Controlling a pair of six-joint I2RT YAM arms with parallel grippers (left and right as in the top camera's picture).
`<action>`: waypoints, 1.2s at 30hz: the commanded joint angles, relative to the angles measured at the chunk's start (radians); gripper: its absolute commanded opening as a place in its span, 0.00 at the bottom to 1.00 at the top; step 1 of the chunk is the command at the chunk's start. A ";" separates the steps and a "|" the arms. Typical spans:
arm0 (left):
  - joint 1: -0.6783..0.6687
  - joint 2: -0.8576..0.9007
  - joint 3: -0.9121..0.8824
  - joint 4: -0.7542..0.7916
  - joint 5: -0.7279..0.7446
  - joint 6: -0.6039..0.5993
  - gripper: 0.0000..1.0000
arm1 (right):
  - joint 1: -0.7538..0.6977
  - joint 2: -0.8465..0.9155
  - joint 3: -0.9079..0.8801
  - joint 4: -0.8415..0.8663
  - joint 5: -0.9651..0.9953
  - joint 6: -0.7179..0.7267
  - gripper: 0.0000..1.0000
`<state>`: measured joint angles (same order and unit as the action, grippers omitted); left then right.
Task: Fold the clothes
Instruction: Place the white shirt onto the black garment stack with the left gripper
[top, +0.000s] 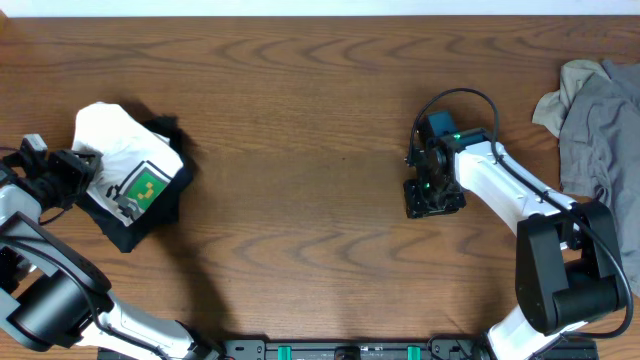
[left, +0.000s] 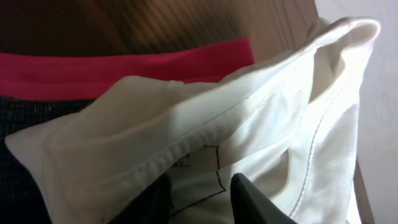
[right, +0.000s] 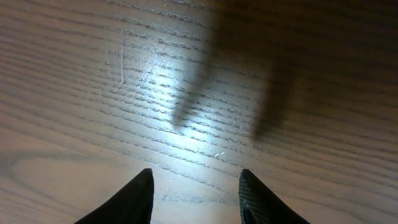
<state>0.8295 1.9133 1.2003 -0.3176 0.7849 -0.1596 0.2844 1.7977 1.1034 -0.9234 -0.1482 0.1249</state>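
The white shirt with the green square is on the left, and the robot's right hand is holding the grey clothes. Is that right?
Not quite. The right gripper holds nothing: the right wrist view shows its jaws open over bare table. The grey clothes lie apart at the right edge. The white shirt is on the left, as you said.

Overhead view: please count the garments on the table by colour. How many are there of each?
White T-shirt: 1
Black garment: 1
Grey garment: 1
Beige garment: 1
Total: 4
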 joint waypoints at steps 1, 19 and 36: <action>0.013 0.008 0.003 -0.014 -0.071 0.005 0.38 | -0.006 -0.020 -0.002 0.000 0.003 0.000 0.43; 0.031 -0.165 0.003 0.086 0.262 -0.030 0.60 | -0.006 -0.020 -0.002 0.000 0.018 -0.011 0.45; -0.249 -0.290 -0.045 -0.357 0.143 0.178 0.65 | -0.006 -0.020 -0.002 0.014 0.017 -0.010 0.46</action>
<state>0.6018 1.5986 1.1873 -0.6315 1.0164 -0.0952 0.2844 1.7977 1.1034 -0.9089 -0.1371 0.1242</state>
